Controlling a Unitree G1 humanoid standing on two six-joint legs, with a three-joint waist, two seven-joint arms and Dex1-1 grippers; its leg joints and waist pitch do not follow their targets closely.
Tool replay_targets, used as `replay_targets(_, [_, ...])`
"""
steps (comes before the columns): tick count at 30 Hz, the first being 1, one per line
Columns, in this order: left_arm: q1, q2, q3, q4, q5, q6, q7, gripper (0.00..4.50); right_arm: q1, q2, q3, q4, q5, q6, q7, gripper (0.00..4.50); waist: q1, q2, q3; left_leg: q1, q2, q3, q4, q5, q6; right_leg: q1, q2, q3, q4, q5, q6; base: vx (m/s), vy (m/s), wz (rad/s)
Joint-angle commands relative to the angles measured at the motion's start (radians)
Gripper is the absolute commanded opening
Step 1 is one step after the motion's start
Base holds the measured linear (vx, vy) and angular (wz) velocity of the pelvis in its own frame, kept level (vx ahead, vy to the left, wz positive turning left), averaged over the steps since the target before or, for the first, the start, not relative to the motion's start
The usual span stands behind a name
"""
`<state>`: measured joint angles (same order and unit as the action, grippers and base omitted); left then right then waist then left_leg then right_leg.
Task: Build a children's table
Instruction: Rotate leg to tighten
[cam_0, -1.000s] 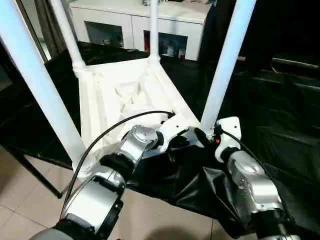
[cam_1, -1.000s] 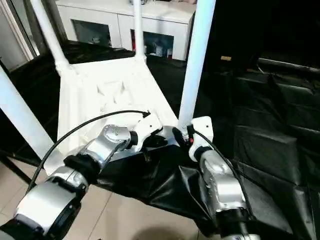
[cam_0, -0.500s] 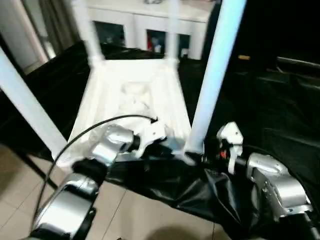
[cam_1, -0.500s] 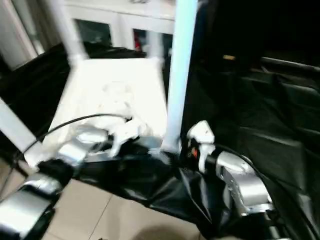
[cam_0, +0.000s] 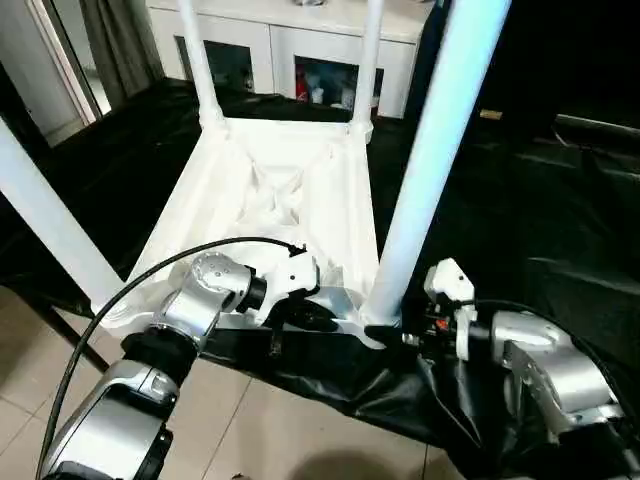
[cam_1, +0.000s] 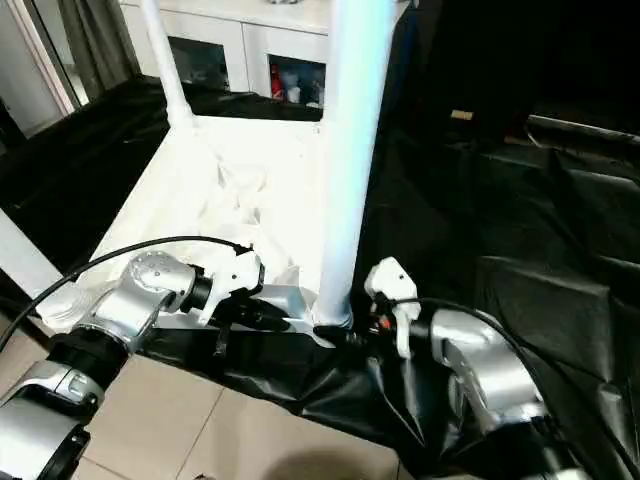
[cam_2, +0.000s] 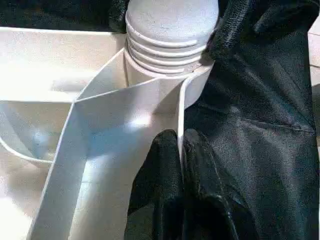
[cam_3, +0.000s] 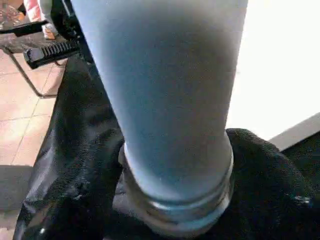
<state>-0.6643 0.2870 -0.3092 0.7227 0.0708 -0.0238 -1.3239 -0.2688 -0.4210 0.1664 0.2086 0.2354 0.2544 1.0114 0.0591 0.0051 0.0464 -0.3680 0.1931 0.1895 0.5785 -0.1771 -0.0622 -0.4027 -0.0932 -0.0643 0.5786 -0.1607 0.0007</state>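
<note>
While the children's table (cam_0: 275, 205) lies upside down on the black-draped table (cam_0: 560, 210), ribbed underside facing up, we see all four legs standing in its corner sockets. Two far legs (cam_0: 198, 55) rise at the end nearest the white cabinet (cam_0: 290, 45). The near left leg (cam_0: 45, 215) rises at the left, and the near right leg (cam_0: 435, 140) stands in the corner closest to us.

Our left gripper (cam_2: 180, 165) is clenched on the thin rim wall of the tabletop, one black finger (cam_2: 160, 170) on each side of that wall, just beside the near right corner socket (cam_2: 172, 40). A black cable (cam_0: 150, 280) arcs over the left forearm.

Our right gripper (cam_0: 395, 335) sits at the base of the near right leg, against the socket collar. Its fingers are partly spread, though we cannot tell whether they are closing. Its black fingers stand on either side of the collar (cam_3: 180, 200) in the right wrist view. Tiled floor (cam_0: 30, 350) shows below the table edge.
</note>
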Motion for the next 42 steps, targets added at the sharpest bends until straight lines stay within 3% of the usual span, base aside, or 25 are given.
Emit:
replay_targets(1, [0.015, -0.009, 0.012, -0.021, -0.047, 0.015, -0.015, 0.0, -0.012, 0.002, 0.011, 0.001, 0.006, -0.012, 0.015, 3.04, 0.002, -0.019, -0.062, 0.008, 0.039, -0.01, -0.065, -0.202, 0.075, 0.046, -0.054, 0.038, -0.058, -0.258, -0.22, 0.0, 0.0, 0.0])
replay_targets(8, [0.019, -0.007, 0.008, -0.022, -0.04, 0.021, -0.013, 0.0, 0.009, 0.008, 0.017, 0.015, 0.003, -0.039, 0.028, 2.79, 0.001, -0.019, -0.062, 0.008, 0.037, -0.008, -0.063, -0.202, 0.078, 0.048, -0.053, 0.038, -0.058, -0.246, -0.228, 0.0, 0.0, 0.0])
replay_targets(11, [0.011, -0.024, 0.006, 0.005, -0.012, 0.019, 0.054, 0.0, 0.027, 0.024, 0.002, 0.023, -0.02, -0.062, -0.033, 2.78, 0.001, -0.018, -0.062, 0.01, 0.037, -0.008, -0.063, -0.206, 0.075, 0.047, -0.052, 0.038, -0.059, -0.249, -0.225, 0.0, 0.0, 0.0])
replay_targets(15, [-0.033, -0.094, 0.018, 0.091, 0.033, 0.032, 0.242, 0.0, 0.05, 0.101, -0.05, 0.067, -0.075, -0.102, -0.259, 2.77, -0.005, -0.021, -0.057, 0.014, 0.032, -0.01, -0.067, -0.267, 0.04, 0.039, -0.052, 0.035, -0.076, -0.378, -0.188, 0.0, 0.0, 0.0])
replay_targets(16, [-0.051, -0.12, 0.023, 0.12, 0.042, 0.042, 0.301, 0.0, 0.049, 0.132, -0.069, 0.083, -0.091, -0.099, -0.343, 2.77, -0.007, -0.017, -0.057, 0.012, 0.031, -0.013, -0.068, -0.266, 0.032, 0.043, -0.053, 0.035, -0.075, -0.389, -0.18, 0.0, 0.0, 0.0])
replay_targets(18, [-0.09, -0.176, 0.029, 0.181, 0.063, 0.059, 0.428, 0.0, 0.041, 0.199, -0.108, 0.112, -0.114, -0.08, -0.51, 2.77, -0.013, -0.022, -0.055, 0.018, 0.027, -0.013, -0.068, -0.302, 0.02, 0.034, -0.051, 0.032, -0.087, -0.466, -0.149, 0.0, 0.0, 0.0])
replay_targets(21, [-0.143, -0.252, 0.053, 0.253, 0.063, 0.084, 0.588, 0.0, 0.027, 0.274, -0.14, 0.131, -0.144, -0.047, -0.688, 2.76, -0.015, -0.022, -0.056, 0.016, 0.024, -0.014, -0.067, -0.294, 0.028, 0.034, -0.052, 0.031, -0.095, -0.501, -0.123, 0.0, 0.0, 0.0])
replay_targets(24, [-0.186, -0.313, 0.061, 0.312, 0.069, 0.067, 0.69, 0.0, 0.008, 0.322, -0.128, 0.147, -0.184, -0.046, -0.782, 2.76, -0.017, -0.02, -0.058, 0.014, 0.022, -0.014, -0.067, -0.284, 0.035, 0.033, -0.048, 0.03, -0.097, -0.48, -0.117, 0.0, 0.0, 0.0])
replay_targets(28, [-0.211, -0.342, 0.052, 0.347, 0.086, 0.031, 0.702, 0.0, -0.016, 0.354, -0.119, 0.149, -0.184, -0.075, -0.788, 2.76, -0.016, -0.017, -0.061, 0.008, 0.021, -0.013, -0.066, -0.262, 0.058, 0.039, -0.049, 0.031, -0.092, -0.425, -0.123, 0.0, 0.0, 0.0])
replay_targets(29, [-0.211, -0.342, 0.052, 0.347, 0.086, 0.031, 0.702, 0.0, -0.016, 0.354, -0.119, 0.149, -0.184, -0.075, -0.788, 2.76, -0.015, -0.012, -0.065, 0.007, 0.021, -0.013, -0.064, -0.247, 0.063, 0.041, -0.048, 0.032, -0.089, -0.39, -0.13, 0.0, 0.0, 0.0])
replay_targets(31, [-0.214, -0.337, 0.049, 0.354, 0.085, 0.021, 0.681, 0.0, -0.017, 0.345, -0.121, 0.126, -0.163, -0.096, -0.755, 2.76, -0.013, -0.013, -0.065, 0.006, 0.022, -0.012, -0.064, -0.233, 0.073, 0.043, -0.048, 0.032, -0.084, -0.34, -0.149, 0.0, 0.0, 0.0])
replay_targets(33, [-0.203, -0.303, 0.041, 0.347, 0.079, -0.002, 0.619, 0.0, -0.021, 0.324, -0.15, 0.099, -0.106, -0.112, -0.689, 3.31, -0.012, -0.011, -0.065, 0.004, 0.023, -0.012, -0.064, -0.237, 0.085, 0.047, -0.05, 0.031, -0.082, -0.333, -0.16, 0.0, 0.0, 0.0])
replay_targets(36, [-0.189, -0.277, 0.04, 0.334, 0.076, -0.007, 0.587, 0.0, -0.025, 0.292, -0.151, 0.08, -0.083, -0.096, -0.624, 3.62, -0.013, -0.011, -0.064, 0.002, 0.024, -0.012, -0.064, -0.241, 0.091, 0.05, -0.049, 0.03, -0.08, -0.331, -0.165, 0.0, 0.0, 0.0])
replay_targets(39, [-0.151, -0.214, 0.031, 0.301, 0.073, -0.04, 0.48, 0.0, -0.02, 0.199, -0.105, 0.041, -0.059, -0.032, -0.446, 3.78, -0.018, -0.012, -0.063, -0.002, 0.025, -0.015, -0.066, -0.236, 0.098, 0.055, -0.048, 0.028, -0.08, -0.333, -0.167, 0.0, 0.0, 0.0])
replay_targets(42, [-0.113, -0.171, 0.026, 0.253, 0.048, -0.077, 0.361, 0.0, -0.012, 0.128, -0.063, 0.027, -0.059, -0.034, -0.322, 3.78, -0.019, -0.011, -0.062, 0.001, 0.027, -0.012, -0.065, -0.249, 0.101, 0.049, -0.05, 0.03, -0.083, -0.354, -0.171, 0.0, 0.0, 0.0])
